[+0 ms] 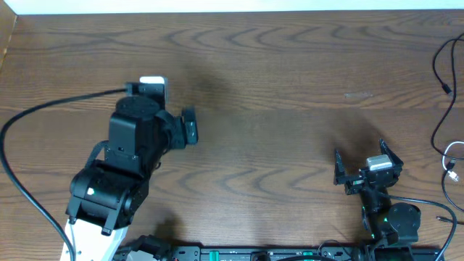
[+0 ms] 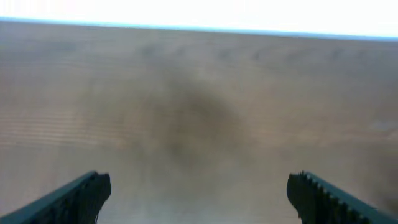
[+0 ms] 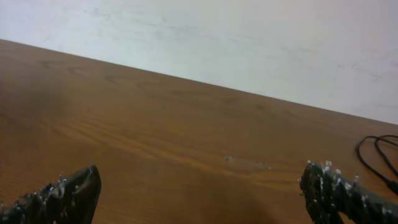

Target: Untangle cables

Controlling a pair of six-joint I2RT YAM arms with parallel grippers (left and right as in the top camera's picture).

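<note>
The cables lie at the far right edge of the table in the overhead view: thin black cords [image 1: 437, 69] loop down the edge, and a white one [image 1: 452, 164] with a small plug lies just below them. A loop of black cord [image 3: 372, 157] shows at the right of the right wrist view. My right gripper [image 1: 361, 159] [image 3: 199, 193] is open and empty, to the left of the cables and apart from them. My left gripper [image 1: 170, 103] [image 2: 199, 193] is open and empty over bare wood at the left, far from the cables.
The wooden table [image 1: 275, 87] ends at a white far edge. A thick black robot cable [image 1: 29, 119] curves off the left arm toward the left edge. Both arm bases stand at the front edge.
</note>
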